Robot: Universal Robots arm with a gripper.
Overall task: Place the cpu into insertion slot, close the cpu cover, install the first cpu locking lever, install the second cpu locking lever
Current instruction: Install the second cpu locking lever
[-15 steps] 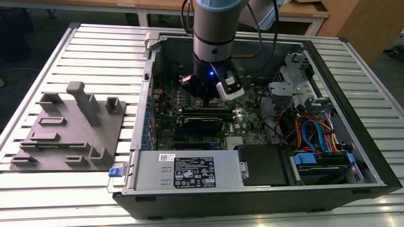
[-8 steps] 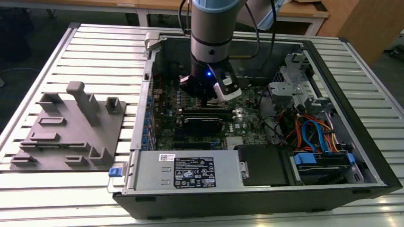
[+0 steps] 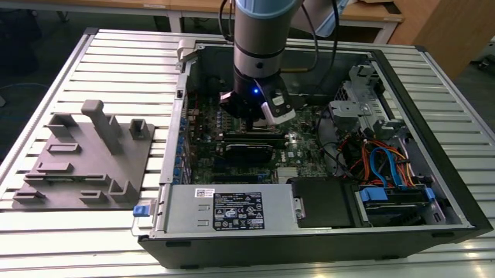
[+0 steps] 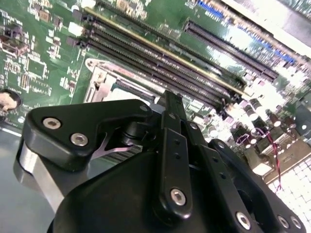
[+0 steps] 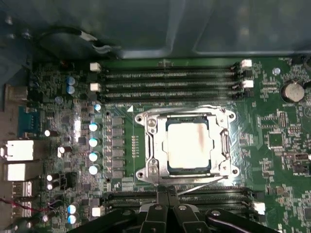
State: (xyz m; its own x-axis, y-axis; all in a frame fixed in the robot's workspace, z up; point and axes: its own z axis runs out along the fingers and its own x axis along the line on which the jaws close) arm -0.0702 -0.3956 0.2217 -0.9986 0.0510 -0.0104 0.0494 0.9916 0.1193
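The cpu (image 5: 187,145), a pale silver square, lies in the insertion slot (image 5: 144,118) on the green board. The cpu cover (image 5: 156,145) lies flat over it, its window framing the chip. A thin silvery locking lever (image 5: 204,183) runs at a slant along the socket edge nearest my fingers. My gripper (image 5: 167,191) sits at that edge with its fingers together; whether they touch the lever is hidden. In the second wrist view the gripper (image 4: 173,104) points at the cover (image 4: 99,80). In the exterior view the gripper (image 3: 255,124) is low inside the open computer case.
Long black memory slots (image 5: 170,80) flank the socket on both sides. A row of capacitors (image 5: 94,141) stands beside it. A power supply box (image 3: 232,211) and tangled cables (image 3: 379,156) fill the case. A grey fixture plate (image 3: 85,156) sits at the exterior view's left.
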